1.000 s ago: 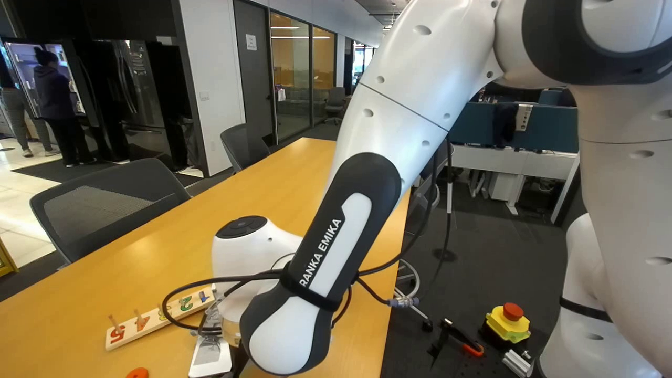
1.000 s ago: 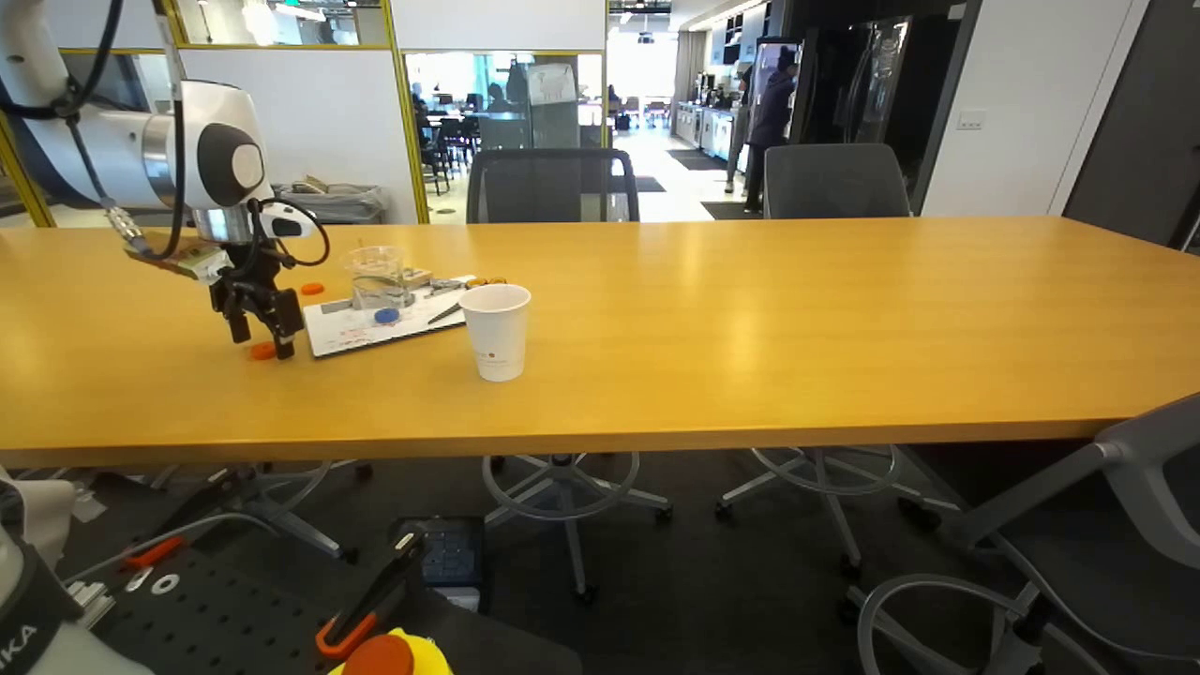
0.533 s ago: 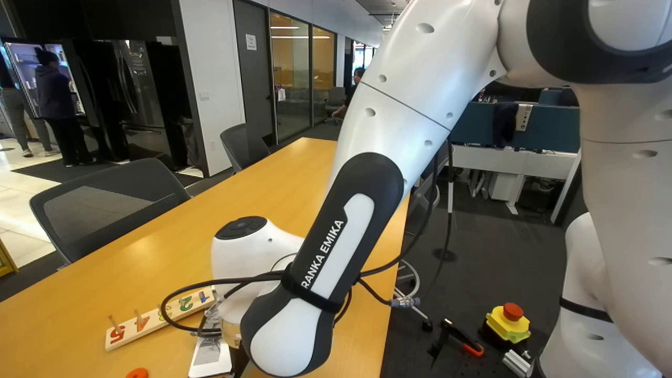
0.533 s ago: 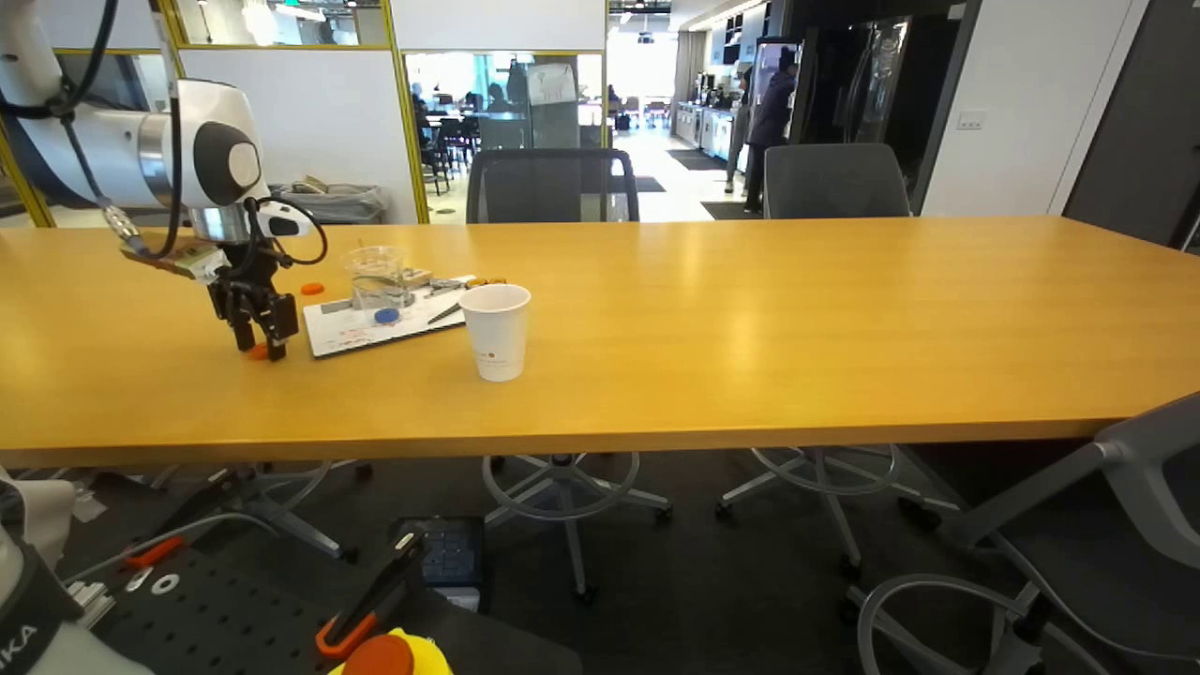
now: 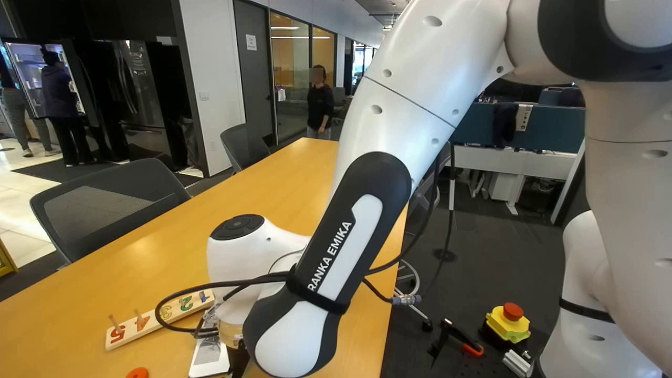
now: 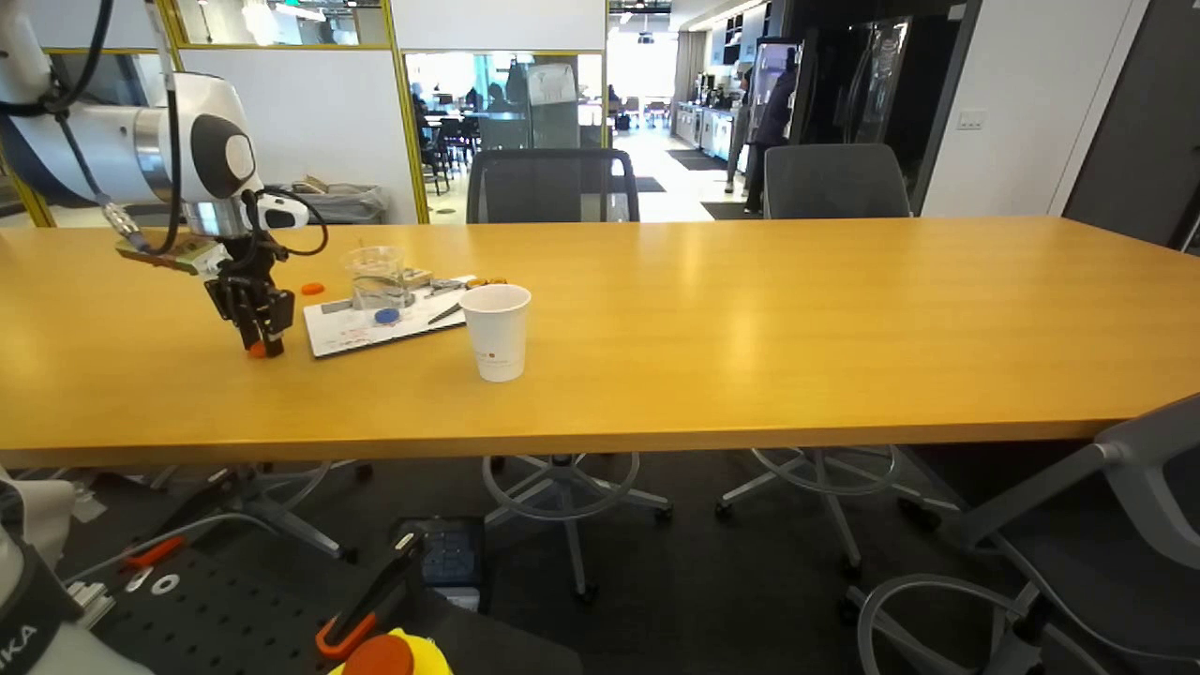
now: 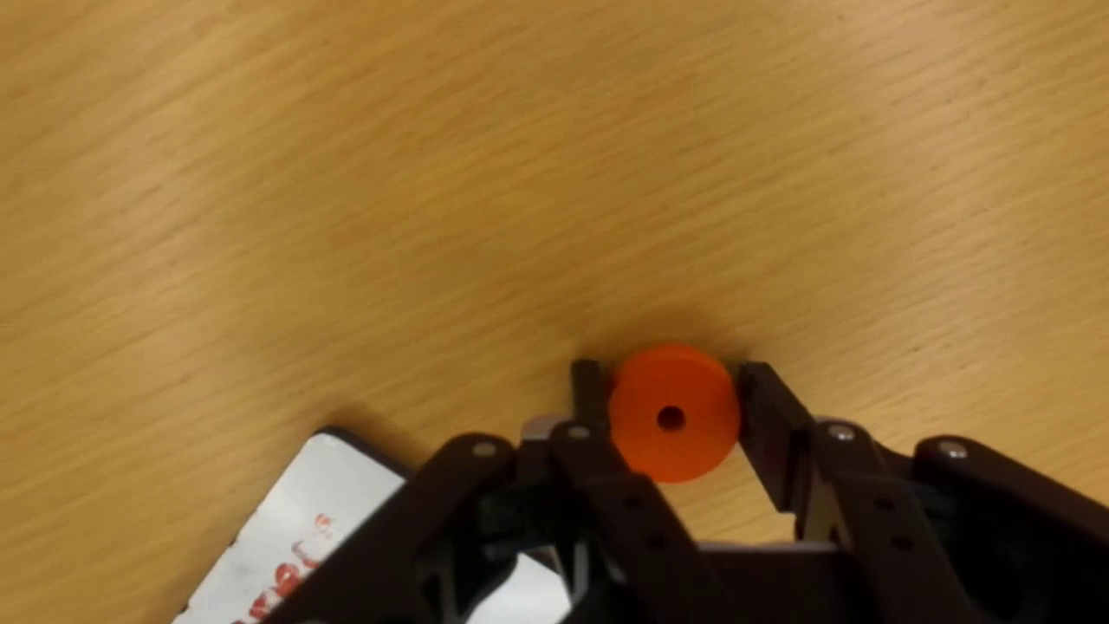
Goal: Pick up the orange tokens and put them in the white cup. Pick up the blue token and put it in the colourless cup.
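My gripper (image 7: 667, 386) is shut on an orange token (image 7: 671, 455), its two pads against opposite sides of the disc; whether the disc still touches the table, I cannot tell. Farther back on the table lies another orange token (image 6: 312, 289), which also shows as an orange disc (image 5: 137, 373) at the picture's bottom edge. The white cup (image 6: 497, 337) stands upright to the right of the gripper in an exterior view. A blue token (image 6: 386, 317) rests on a white board (image 6: 342, 339), just in front of the colourless cup (image 6: 378, 267).
Scissors with yellow handles (image 6: 487, 281) and a dark pointed tool (image 6: 444, 314) lie on the white board. Beyond the arm is a wooden number strip (image 5: 157, 317) with upright pegs. The table's front edge (image 6: 600, 439) runs below the white cup. Chairs (image 6: 553, 187) stand behind.
The gripper's fingers have come together around the orange token from a wide stance. The hand has hardly moved in an exterior view. A person has appeared behind the table.
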